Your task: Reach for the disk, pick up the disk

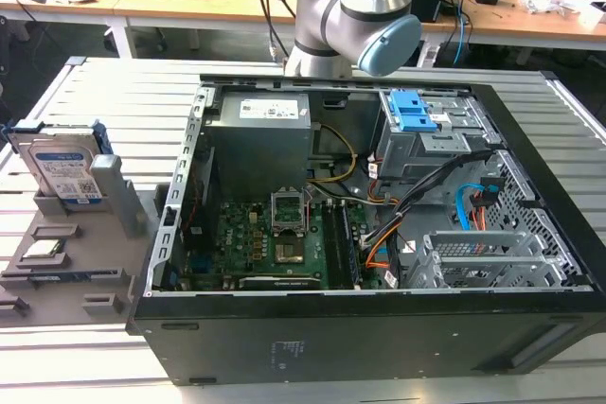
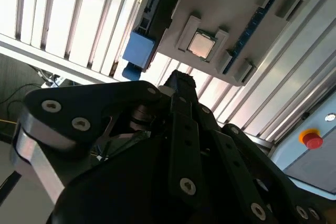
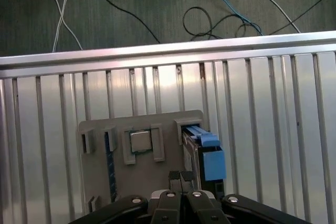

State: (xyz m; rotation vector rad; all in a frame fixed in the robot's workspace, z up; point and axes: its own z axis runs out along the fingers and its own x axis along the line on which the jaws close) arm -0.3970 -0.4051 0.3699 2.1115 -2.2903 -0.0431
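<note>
The disk [image 1: 62, 173] stands upright on its edge in a slot of a grey holder [image 1: 66, 281], on the exterior view's left. It is silver, with a white and blue label and a blue frame. In the first wrist view I look down on the disk's [image 3: 206, 141] blue top edge. My gripper [image 3: 181, 177] hangs well above the holder, a little to one side of the disk, with its fingers shut together and nothing between them. In the second wrist view the gripper [image 2: 181, 81] points towards the holder, with the disk's blue frame [image 2: 139, 50] beside it.
A small square processor chip [image 3: 140, 141] and a memory stick [image 3: 110, 153] sit in other slots of the holder. An open black computer case [image 1: 379, 234] fills the middle of the slatted metal table [image 1: 114, 92]. The arm [image 1: 350, 16] rises behind the case. Cables lie on the floor [image 3: 210, 14].
</note>
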